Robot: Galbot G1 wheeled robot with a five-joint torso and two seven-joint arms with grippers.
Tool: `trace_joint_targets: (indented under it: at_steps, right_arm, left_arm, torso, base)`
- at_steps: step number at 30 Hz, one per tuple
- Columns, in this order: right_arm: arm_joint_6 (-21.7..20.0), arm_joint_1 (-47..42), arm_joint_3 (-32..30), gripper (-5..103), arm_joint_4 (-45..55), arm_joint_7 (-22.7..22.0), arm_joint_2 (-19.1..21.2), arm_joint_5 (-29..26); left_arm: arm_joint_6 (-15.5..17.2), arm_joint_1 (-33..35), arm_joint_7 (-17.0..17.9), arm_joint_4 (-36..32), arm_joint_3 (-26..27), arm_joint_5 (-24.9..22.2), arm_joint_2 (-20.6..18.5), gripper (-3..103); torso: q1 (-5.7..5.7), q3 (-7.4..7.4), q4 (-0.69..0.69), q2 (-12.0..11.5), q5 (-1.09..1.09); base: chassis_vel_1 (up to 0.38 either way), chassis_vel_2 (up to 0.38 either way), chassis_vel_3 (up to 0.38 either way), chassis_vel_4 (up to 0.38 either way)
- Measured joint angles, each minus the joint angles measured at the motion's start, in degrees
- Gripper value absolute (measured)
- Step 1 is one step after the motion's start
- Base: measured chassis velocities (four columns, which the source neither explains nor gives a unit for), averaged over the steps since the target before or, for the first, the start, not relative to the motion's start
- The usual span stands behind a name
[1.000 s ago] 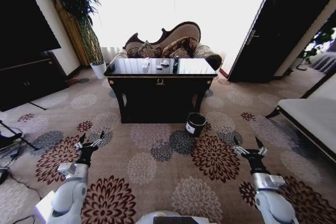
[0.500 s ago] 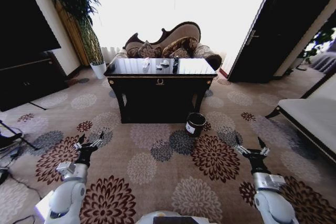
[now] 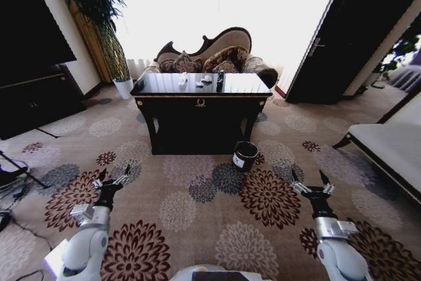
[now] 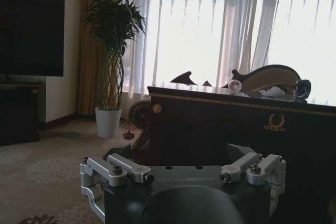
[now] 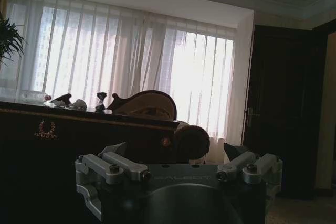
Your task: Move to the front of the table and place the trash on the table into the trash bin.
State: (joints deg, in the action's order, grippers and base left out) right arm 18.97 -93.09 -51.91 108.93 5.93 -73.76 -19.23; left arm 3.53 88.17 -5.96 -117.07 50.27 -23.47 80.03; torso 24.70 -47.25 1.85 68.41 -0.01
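Robot sits well back from the table (image 3: 200, 106), facing its front apron square on. Both arms are low and forward over the carpet (image 3: 197, 195): left hand (image 3: 110, 181) and right hand (image 3: 312, 187) each spread wide, holding nothing.

Trash (image 3: 200, 81) lies in a small cluster mid-surface on the glossy top, toward the far edge, straight ahead of the robot and well apart from both hands. From the left wrist view the bottle (image 4: 234, 85) and white paper bits (image 4: 273, 92) sit above the gold ornament; from the right wrist view the bottle (image 5: 34, 96) lies on its side, long axis running roughly front to back across the table.

Trash bin (image 3: 245, 156) stands on the floor just beside the table's front right leg, so on the right arm's side, nearer that hand than the left.

My read: nothing is reachable yet. The gap to close is straight forward; the cluster sits about on the robot's centreline, slightly left of the bin.
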Motion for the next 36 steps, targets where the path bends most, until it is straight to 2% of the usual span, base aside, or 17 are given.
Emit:
trace_joint_targets:
  at_steps: [13,16,18,23,29,36]
  right_arm:
    - [0.1,-0.1,0.1,100,0.4,0.9,-0.4,0.1]
    - [0.2,-0.1,0.0,100,0.4,0.9,-0.3,-0.1]
    - [0.2,0.0,-0.1,100,0.4,1.0,-0.3,-0.2]
    - [0.3,0.0,-0.1,100,0.1,1.1,-0.2,-0.3]
    - [0.3,0.2,-0.1,100,-0.2,1.4,-0.2,-0.2]
    - [0.3,0.3,-0.1,100,-0.4,1.4,-0.3,-0.1]
  left_arm:
    - [-0.2,0.7,-0.4,-0.5,0.8,-0.1,-0.3,100]
    - [-0.4,0.8,-0.6,-0.5,0.8,-0.1,-0.4,100]
    - [-0.5,0.8,-0.7,-0.5,0.8,-0.1,-0.3,100]
    - [-0.7,0.9,-1.0,-0.5,0.8,0.0,0.0,100]
    - [-1.1,0.9,-1.1,-0.5,0.9,0.1,0.1,100]
    - [-1.2,0.9,-1.3,-0.4,1.0,0.2,0.2,100]
  torso:
    - [-0.02,0.01,0.0,0.0,0.0]
    - [-0.02,0.01,0.01,0.0,-0.01]
    - [0.03,-0.02,-0.04,0.0,0.01]
    - [0.03,-0.01,0.03,0.0,-0.01]
    - [0.01,0.0,-0.02,0.0,0.0]
    - [0.01,-0.01,0.01,0.0,0.0]
  base:
    - [-0.032,0.037,0.037,-0.034]
    - [-0.161,0.165,0.203,-0.149]
    - [-0.189,0.198,0.237,-0.187]
    - [-0.225,0.17,0.203,-0.227]
    - [-0.15,0.166,0.167,-0.151]
    - [-0.114,0.096,0.095,-0.112]
